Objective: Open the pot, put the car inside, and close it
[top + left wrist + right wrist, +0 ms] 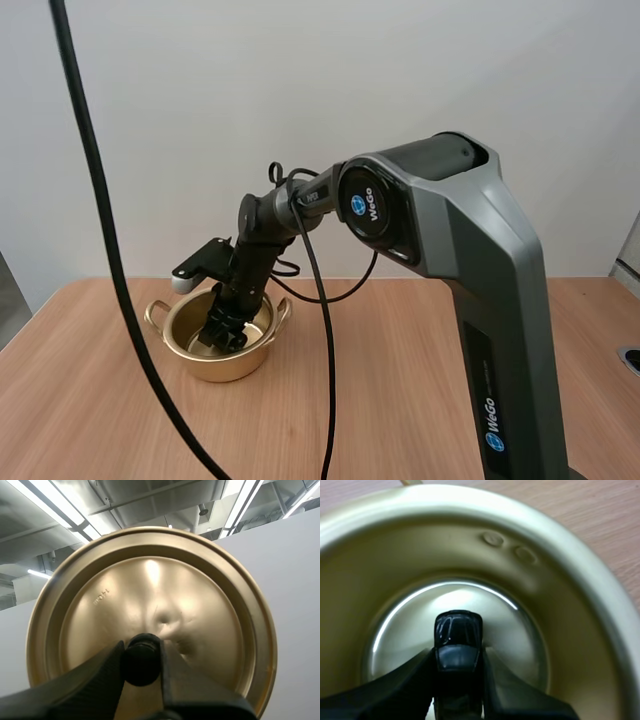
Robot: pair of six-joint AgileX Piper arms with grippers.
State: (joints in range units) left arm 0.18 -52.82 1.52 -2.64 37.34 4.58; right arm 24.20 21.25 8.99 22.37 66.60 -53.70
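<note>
Our right gripper [226,333] reaches down into the gold pot [218,368], which stands open on the left of the wooden table [400,400], toward the far edge; its fingers pinch the small black car [458,640] between them; the car sits low inside the pot, over the shiny floor, and we cannot tell whether it touches; our left gripper [142,650] is clamped on the black knob [142,664] of the gold lid [150,585]; the lid is off the pot, held in the air, its knobbed face toward the fingers.
</note>
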